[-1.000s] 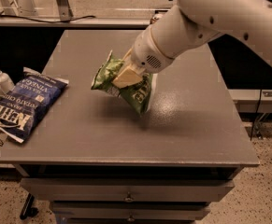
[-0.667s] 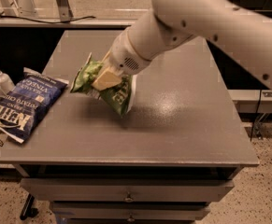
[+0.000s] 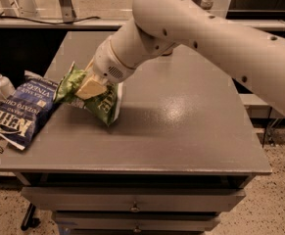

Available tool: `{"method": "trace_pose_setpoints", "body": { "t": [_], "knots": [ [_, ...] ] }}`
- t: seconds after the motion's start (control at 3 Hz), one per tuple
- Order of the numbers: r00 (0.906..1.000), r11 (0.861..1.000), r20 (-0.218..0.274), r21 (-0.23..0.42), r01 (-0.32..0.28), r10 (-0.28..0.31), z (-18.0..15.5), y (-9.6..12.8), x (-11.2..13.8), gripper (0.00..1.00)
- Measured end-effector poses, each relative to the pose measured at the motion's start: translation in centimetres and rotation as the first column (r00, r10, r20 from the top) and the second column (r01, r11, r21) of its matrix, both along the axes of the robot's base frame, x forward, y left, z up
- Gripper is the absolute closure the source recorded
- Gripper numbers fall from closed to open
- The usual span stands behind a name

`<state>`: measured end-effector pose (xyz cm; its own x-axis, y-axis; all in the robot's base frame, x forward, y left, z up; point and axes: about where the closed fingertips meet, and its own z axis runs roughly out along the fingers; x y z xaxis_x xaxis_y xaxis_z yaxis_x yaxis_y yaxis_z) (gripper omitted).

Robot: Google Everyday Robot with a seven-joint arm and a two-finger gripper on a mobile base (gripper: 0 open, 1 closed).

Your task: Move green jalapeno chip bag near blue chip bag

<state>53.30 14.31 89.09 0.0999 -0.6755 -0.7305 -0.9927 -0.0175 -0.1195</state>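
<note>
The green jalapeno chip bag [image 3: 100, 104] is crinkled and bright green, held tilted just above the grey table [image 3: 181, 126], left of centre. My gripper [image 3: 90, 86] is shut on its upper middle, with pale fingers [image 3: 94, 88] pinching the bag. The blue chip bag [image 3: 22, 112] lies flat at the table's left edge, partly hanging over it, with white Kettle lettering. The green bag's left corner sits right next to the blue bag's right edge; I cannot tell if they touch.
A white pump bottle [image 3: 2, 83] stands just left of the table behind the blue bag. Drawers [image 3: 134, 207] run under the table's front edge. A dark counter and metal legs stand behind.
My arm has carried the green bag leftward across the table, from near the centre to right beside the blue bag. The blue bag has not moved.
</note>
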Motion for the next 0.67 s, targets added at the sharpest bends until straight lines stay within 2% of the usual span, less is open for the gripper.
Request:
{"method": "trace_pose_setpoints", "body": {
  "t": [0.33, 0.67],
  "knots": [
    [0.9992, 0.999, -0.012, 0.017, -0.037, 0.037, -0.4, 2.4, -0.4, 0.83],
    [0.9969, 0.997, -0.033, 0.034, -0.07, 0.072, -1.0, 4.3, -1.0, 0.59]
  ]
}}
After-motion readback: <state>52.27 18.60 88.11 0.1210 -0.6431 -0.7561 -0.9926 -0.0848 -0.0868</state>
